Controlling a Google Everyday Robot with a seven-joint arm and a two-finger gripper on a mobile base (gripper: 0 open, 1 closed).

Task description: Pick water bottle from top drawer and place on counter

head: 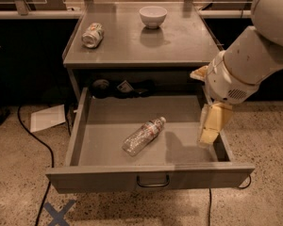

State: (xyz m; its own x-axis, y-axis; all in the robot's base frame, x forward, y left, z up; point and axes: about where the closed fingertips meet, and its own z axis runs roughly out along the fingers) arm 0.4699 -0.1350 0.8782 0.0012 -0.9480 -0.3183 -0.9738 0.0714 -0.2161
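- The water bottle (144, 135) lies on its side near the middle of the open top drawer (99, 179), cap toward the back right.
- The gripper (210, 128) hangs at the drawer's right side, apart from the bottle; it is fully open.
- The counter (179, 46) bears a crushed can (92, 35) and a white bowl (153, 16).

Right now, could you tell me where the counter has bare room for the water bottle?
The counter is bare along its front edge and on its right side, right of the bowl. The can crowds the left rim. The hand hangs over the right side of the top drawer.
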